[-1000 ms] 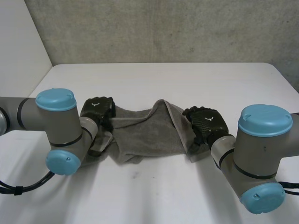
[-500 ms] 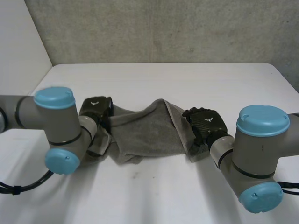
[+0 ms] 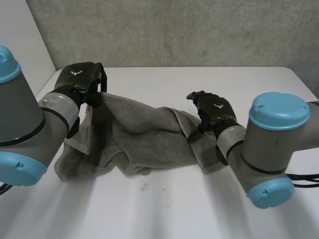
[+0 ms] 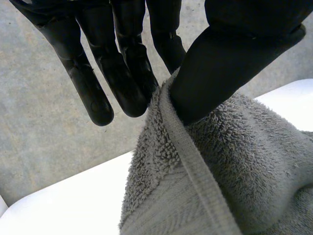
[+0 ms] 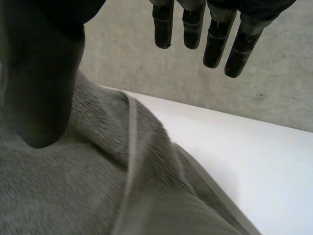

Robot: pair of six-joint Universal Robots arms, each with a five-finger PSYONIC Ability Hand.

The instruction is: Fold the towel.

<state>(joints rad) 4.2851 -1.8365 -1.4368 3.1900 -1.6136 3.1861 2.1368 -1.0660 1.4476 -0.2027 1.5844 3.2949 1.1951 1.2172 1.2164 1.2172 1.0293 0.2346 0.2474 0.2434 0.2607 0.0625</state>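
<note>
Honestly, barely started: towel (image 3: 139,134) lies bunched on the table (image 3: 164,209), left hand (image 3: 79,79) pinches its left edge up, right hand (image 3: 212,110) is straight-fingered with just the thumb on cloth, so all the folding's ahead.

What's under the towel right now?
White table shows all around the towel. Its left edge hangs pinched in the left hand; whatever lies beneath the draped cloth is covered.

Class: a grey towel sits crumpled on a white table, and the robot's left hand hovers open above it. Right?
No: the left hand pinches the towel by its edge between thumb and fingers, as the left wrist view shows. The rest holds.
</note>
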